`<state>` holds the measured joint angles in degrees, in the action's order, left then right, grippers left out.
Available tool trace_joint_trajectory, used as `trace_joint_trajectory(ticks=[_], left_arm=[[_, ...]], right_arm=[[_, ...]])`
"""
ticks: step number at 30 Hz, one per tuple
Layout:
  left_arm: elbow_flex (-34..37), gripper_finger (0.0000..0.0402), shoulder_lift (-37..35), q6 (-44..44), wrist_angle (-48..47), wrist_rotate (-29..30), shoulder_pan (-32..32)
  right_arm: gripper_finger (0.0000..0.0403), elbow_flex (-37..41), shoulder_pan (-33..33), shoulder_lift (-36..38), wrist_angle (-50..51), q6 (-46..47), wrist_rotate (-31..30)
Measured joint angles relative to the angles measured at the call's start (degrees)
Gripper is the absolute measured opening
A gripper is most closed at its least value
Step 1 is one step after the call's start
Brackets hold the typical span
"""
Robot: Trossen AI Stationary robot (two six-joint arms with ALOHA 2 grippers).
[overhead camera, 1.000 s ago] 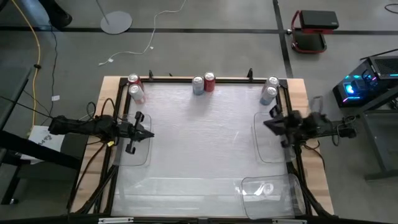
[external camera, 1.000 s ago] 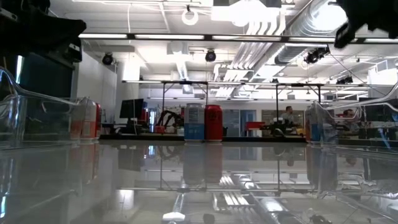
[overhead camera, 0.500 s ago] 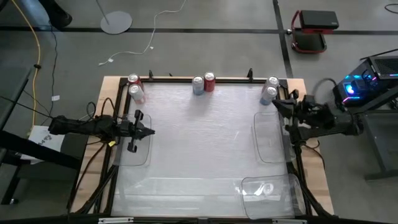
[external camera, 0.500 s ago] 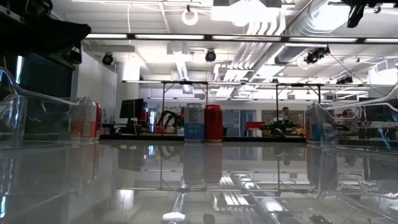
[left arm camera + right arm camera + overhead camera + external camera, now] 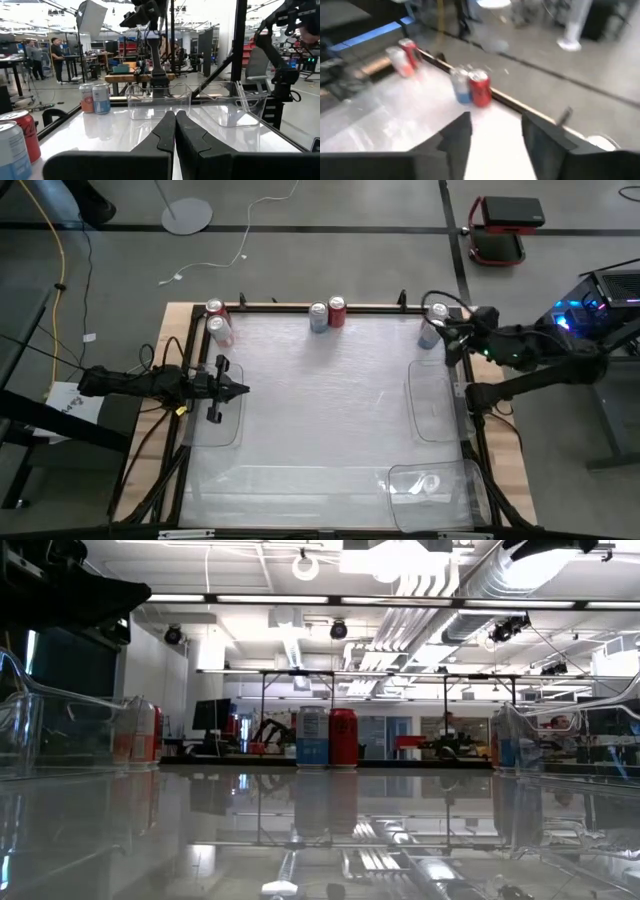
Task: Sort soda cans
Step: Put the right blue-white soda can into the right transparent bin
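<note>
We see the six small cylindrical soda cans standing in three pairs along the far edge of the glossy white tabletop point(image 5: 320, 400), at twelve o'clock in the high view; a red can point(image 5: 215, 309) and a pale pink-white can point(image 5: 219, 330) stand close together at the eleven o'clock corner; a silver-and-blue can point(image 5: 318, 317) and a red can with a shiny silver top point(image 5: 337, 311) stand side by side, touching or nearly so, at the middle of that edge; the last pair, two silver-topped cans point(image 5: 432, 322), stands at the one o'clock corner, partly covered by the right arm.

The right tool point(image 5: 450, 332) hovers just beside that corner pair, and in its own wrist view we see its two dark fingers point(image 5: 455, 137) spread apart with nothing between them, the middle pair of cans point(image 5: 471, 88) lying beyond them.

The left tool point(image 5: 232, 389) waits at nine o'clock over a clear plastic tray point(image 5: 215, 425); its fingers point(image 5: 165, 132) are pressed together and hold nothing.

A second clear plastic tray point(image 5: 432, 402) lies at three o'clock beside the right arm; a third clear tray point(image 5: 435, 490) lies at five o'clock near the front edge.
</note>
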<state>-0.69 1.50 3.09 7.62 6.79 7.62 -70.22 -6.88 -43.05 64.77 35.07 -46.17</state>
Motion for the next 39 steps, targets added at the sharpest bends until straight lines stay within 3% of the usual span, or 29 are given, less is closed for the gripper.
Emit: trace_joint_trajectory(ticks=[6,10,25,31,39], left_arm=[[0.0,0.0,0.0,0.1,0.0,0.0,0.0],[0.0,0.0,0.0,0.1,0.0,0.0,0.0],[0.0,0.0,0.0,0.1,-0.1,0.0,0.0],[0.0,0.0,0.0,0.0,-0.6,-0.7,0.0],[0.0,0.0,0.0,0.0,-1.9,-1.9,0.0]], right_arm=[[0.0243,-11.0,8.7,-10.0,19.2,13.2,9.9],[0.0263,-13.6,17.0,-15.3,25.1,15.6,18.0],[0.03,-13.2,49.8,-31.8,25.0,-3.9,39.0],[0.031,-13.2,55.7,-37.3,25.2,-7.0,41.5],[0.0323,-13.2,59.6,-43.5,25.2,-7.8,40.3]])
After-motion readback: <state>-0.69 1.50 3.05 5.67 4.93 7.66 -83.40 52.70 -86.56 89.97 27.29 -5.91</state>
